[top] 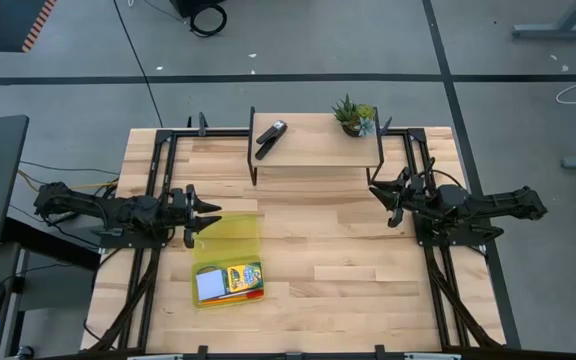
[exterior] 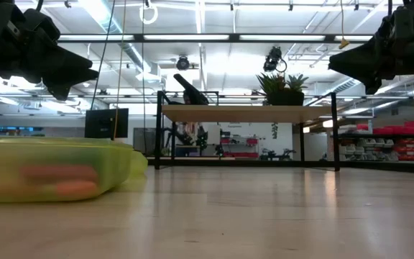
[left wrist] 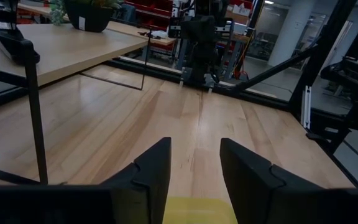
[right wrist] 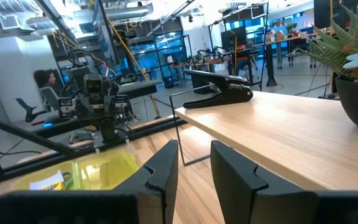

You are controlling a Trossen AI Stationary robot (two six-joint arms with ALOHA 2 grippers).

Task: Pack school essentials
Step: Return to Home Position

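Nothing seems left to grasp — your crayon box (top: 236, 277) lies in the yellow supply box (top: 232, 233), so left jaws and right jaws hover empty at opposite tabletop (top: 348, 270) sides

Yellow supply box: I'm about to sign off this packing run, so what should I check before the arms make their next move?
1. Left gripper empty: ok, fingers apart, nothing between them.
2. Right gripper empty: ok, mostly shut beside the shelf.
3. Crayon box and note pad inside the yellow supply box: ok.
4. Scissors, pencils, red block inside: cannot tell; only an orange blur shows through the box wall in the low view.
5. Left gripper clear of the box: ok, raised above it in the low view.
6. Stapler and plant on the shelf, outside the box: ok.
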